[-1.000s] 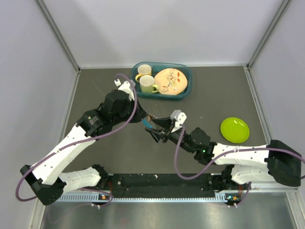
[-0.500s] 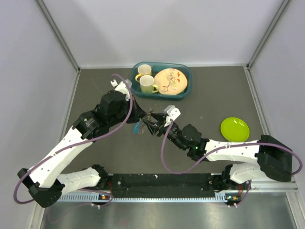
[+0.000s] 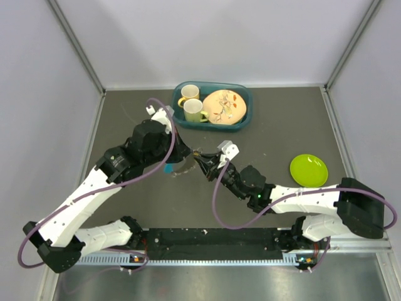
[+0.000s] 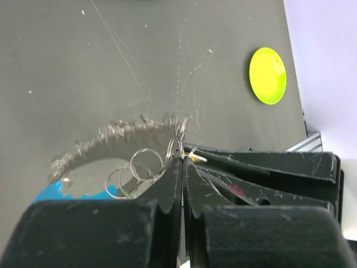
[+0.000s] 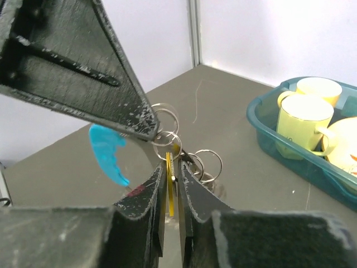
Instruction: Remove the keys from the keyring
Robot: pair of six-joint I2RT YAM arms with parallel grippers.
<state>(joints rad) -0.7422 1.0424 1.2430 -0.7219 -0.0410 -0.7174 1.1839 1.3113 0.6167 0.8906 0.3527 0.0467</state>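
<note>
Both grippers meet above the table's middle, holding the bunch of keys in the air. In the right wrist view my right gripper (image 5: 172, 167) is shut on an orange-yellow key (image 5: 169, 187) standing edgewise between its pads. The keyring (image 5: 181, 144) sits just above it, pinched at the tip of my left gripper (image 4: 183, 157), which is shut. More wire loops (image 5: 211, 163) hang behind. A teal-blue key head (image 5: 106, 148) dangles to the left, also seen from above (image 3: 168, 168). A blurred silvery key blade (image 4: 111, 139) shows in the left wrist view.
A teal bin (image 3: 244, 116) at the back holds two yellow mugs (image 3: 194, 110) and a patterned plate (image 3: 223, 106). A lime-green plate (image 3: 308, 170) lies to the right. Grey walls enclose the table on three sides.
The right arm moved slightly beside the left gripper, and its jaws closed on the orange-yellow key. The teal-blue key head swung to the left. The left gripper stayed shut.
</note>
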